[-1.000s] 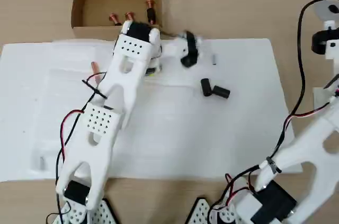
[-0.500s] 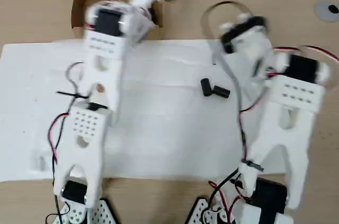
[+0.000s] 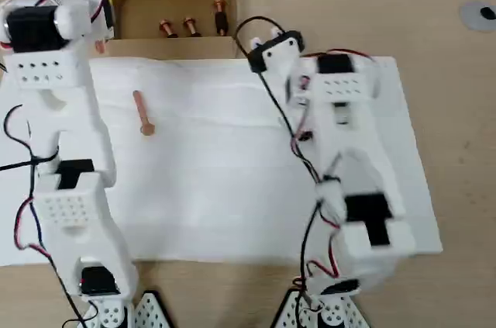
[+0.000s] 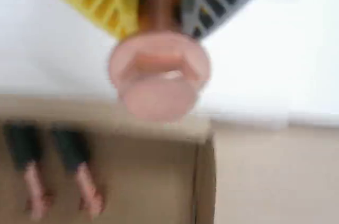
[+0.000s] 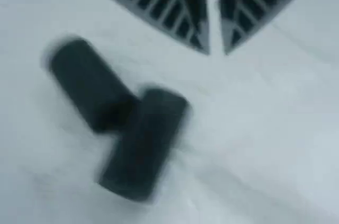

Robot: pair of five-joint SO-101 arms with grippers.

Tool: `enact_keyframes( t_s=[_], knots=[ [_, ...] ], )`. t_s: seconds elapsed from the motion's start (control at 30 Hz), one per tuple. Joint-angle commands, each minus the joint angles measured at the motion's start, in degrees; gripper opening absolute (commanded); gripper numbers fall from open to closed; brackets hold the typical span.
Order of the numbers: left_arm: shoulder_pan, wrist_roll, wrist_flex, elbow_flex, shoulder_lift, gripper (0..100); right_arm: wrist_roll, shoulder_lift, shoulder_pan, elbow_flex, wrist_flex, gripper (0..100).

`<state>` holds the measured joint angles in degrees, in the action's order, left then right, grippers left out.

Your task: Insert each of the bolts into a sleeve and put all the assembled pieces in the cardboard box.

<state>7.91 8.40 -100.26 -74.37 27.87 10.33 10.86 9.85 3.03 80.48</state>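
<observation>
A copper bolt [image 4: 158, 73] is pinched head-outward in my left gripper [image 4: 159, 7], which is shut on it. That gripper [image 3: 97, 37] hangs just outside the left wall of the cardboard box [image 3: 118, 2]. Three assembled bolt-and-sleeve pieces [image 3: 191, 25] lie inside the box; two of them [image 4: 53, 181] appear below the held bolt. A loose bolt [image 3: 142, 114] lies on the white foam sheet [image 3: 217, 181]. Two black sleeves [image 5: 87, 83] [image 5: 143, 142] lie touching on the foam, close beneath my right gripper [image 5: 214, 46], which is shut and holds nothing.
The right arm [image 3: 341, 119] stretches over the right half of the foam and covers the sleeves from above. The left arm [image 3: 58, 111] runs along the foam's left edge. Bare wooden table [image 3: 449, 111] lies to the right of the sheet.
The left arm swung from over the box to its left side. The right arm came in from the right and now sits over the sleeves, hiding them in the high view.
</observation>
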Motion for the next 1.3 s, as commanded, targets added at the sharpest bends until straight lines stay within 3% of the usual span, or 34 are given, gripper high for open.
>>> enact_keyframes(
  t_s=[0.0, 0.13, 0.47, 0.63, 1.0, 1.27],
  knots=[
    [0.4, -0.4, -0.4, 15.0, -10.1, 1, -7.9, 6.8, 2.2, -7.9, -0.7, 1.2],
    [0.4, -0.4, 0.6, 27.3, -17.9, 1, -9.4, 13.8, 2.2, -16.0, 1.5, 1.2],
    [1.9, 1.1, 6.6, 44.5, -26.9, 1, -6.9, 21.1, -0.7, -38.8, 14.5, 3.4],
    [2.3, -0.7, 10.3, 54.0, -31.1, 1, -6.8, 26.0, -3.3, -40.0, 14.2, 17.8],
    [1.8, -0.6, 22.8, 74.9, -46.7, 1, -6.6, 31.2, -3.6, -40.0, 12.0, 18.5],
    [1.8, 2.0, 23.5, 82.2, -53.2, 1, -6.6, 35.6, -3.6, -40.0, 11.9, 18.5]
  ],
)
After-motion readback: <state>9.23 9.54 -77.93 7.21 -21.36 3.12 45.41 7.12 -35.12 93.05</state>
